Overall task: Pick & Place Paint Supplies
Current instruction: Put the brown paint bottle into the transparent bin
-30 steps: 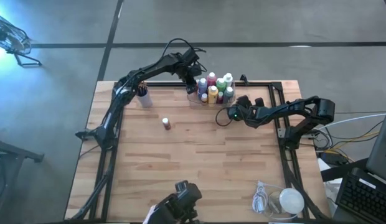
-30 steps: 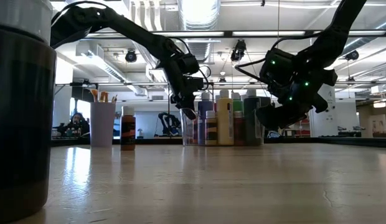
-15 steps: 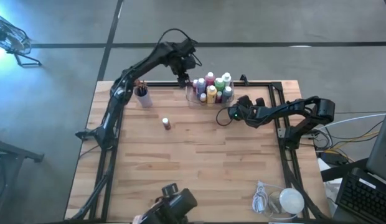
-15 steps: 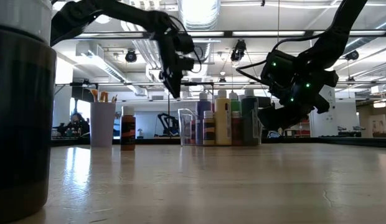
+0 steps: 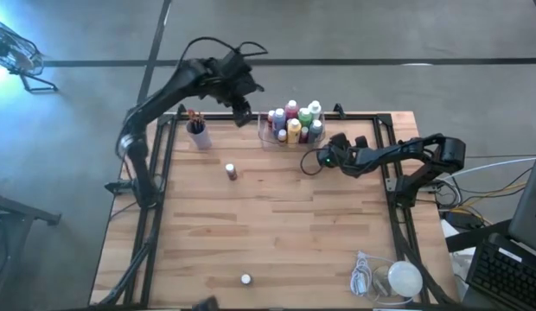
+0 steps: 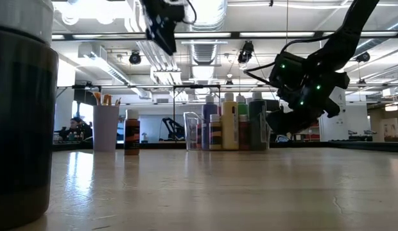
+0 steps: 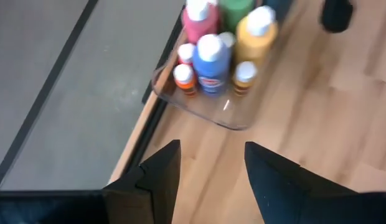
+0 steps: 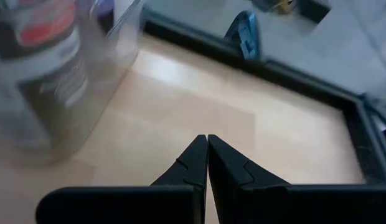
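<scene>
Table [image 5: 277, 233] first: the bottles [image 5: 294, 121] are bunched in the clear tray [image 7: 199, 109] at the far edge, one stray bottle [image 5: 231, 172] alone mid-left. Brushes [image 5: 193, 116], I think, are in the cup [image 5: 199, 134]. Left gripper [image 7: 208, 168] hangs high, fingers apart, empty. Right gripper [image 8: 207, 163] sits pinched closed beside the tray.

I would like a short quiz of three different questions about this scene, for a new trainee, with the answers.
1. True or false: the left gripper is open and empty, above the table's far edge.
2. Which thing stands alone between the purple cup and the clear tray? A) a small bottle B) a paintbrush C) a roll of tape
3. Fill in: the right gripper's fingers are ____.

Key:
1. True.
2. A, the small bottle.
3. Shut, holding nothing, beside the tray of bottles.
</scene>
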